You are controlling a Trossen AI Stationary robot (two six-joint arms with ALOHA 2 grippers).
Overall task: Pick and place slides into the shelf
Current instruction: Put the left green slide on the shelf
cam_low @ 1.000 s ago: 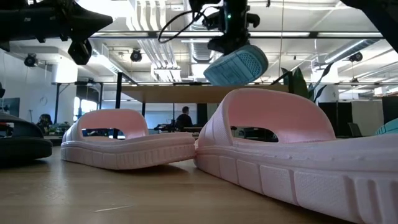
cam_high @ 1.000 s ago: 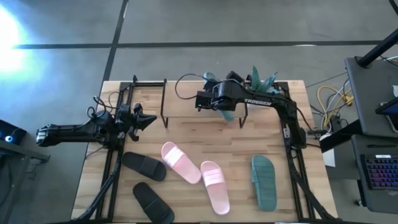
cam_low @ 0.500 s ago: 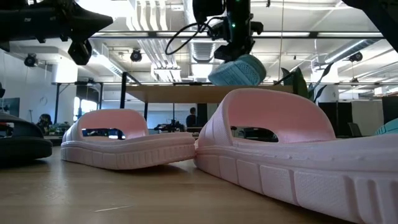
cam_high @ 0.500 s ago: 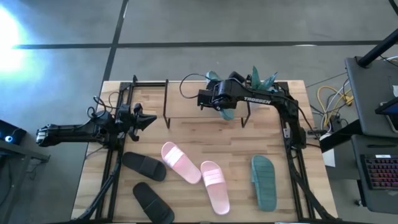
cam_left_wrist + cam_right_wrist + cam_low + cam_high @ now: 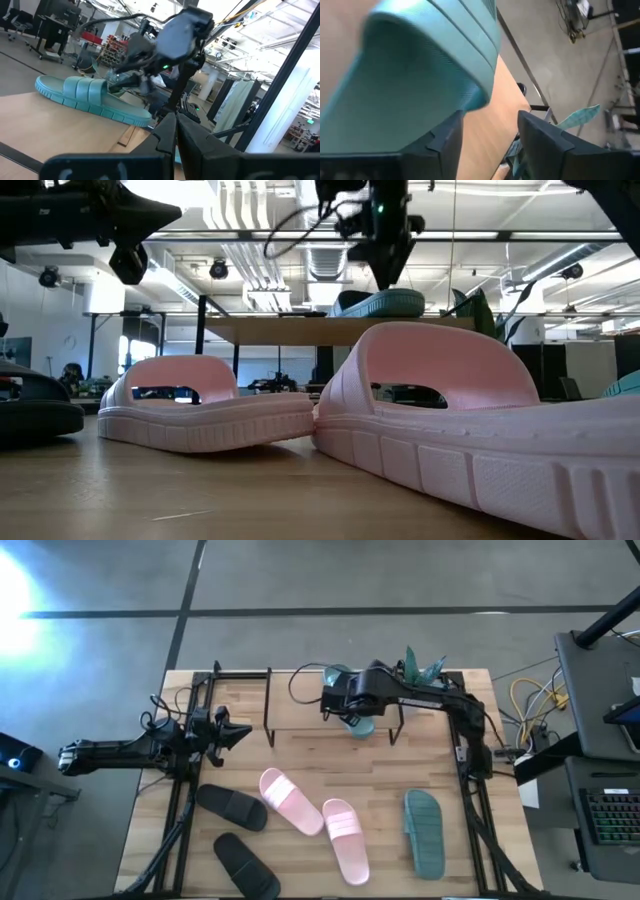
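Observation:
A teal slide (image 5: 385,302) lies flat, sole down, on the shelf (image 5: 300,330), shown also in the left wrist view (image 5: 90,95). My right gripper (image 5: 487,137) stands open just above it, its fingers by the edge of the wide strap (image 5: 470,85). In the high view it hovers over the shelf's right half (image 5: 345,705). My left gripper (image 5: 240,730) waits shut at the table's left side, holding nothing. On the table lie two pink slides (image 5: 290,802) (image 5: 346,838), two black slides (image 5: 232,807) (image 5: 246,865) and another teal slide (image 5: 426,832). My right gripper comes at the teal slide from above, pointing down, one finger (image 5: 445,137) close beside the strap's edge (image 5: 477,97). Whether it touches the strap I cannot tell. The slide's end sticks out past the shelf board's front edge.
The shelf's left half (image 5: 300,705) is bare board between thin black legs (image 5: 268,710). A green plant (image 5: 420,668) stands behind the shelf's right end. Black frame rails run along both table sides. Cables and a keyboard lie off the table's right.
My right gripper has gone down toward the shelf and slightly toward its front edge. The teal slide, which hung tilted below the fingers, has come down and levelled out, and now lies flat on the shelf board.

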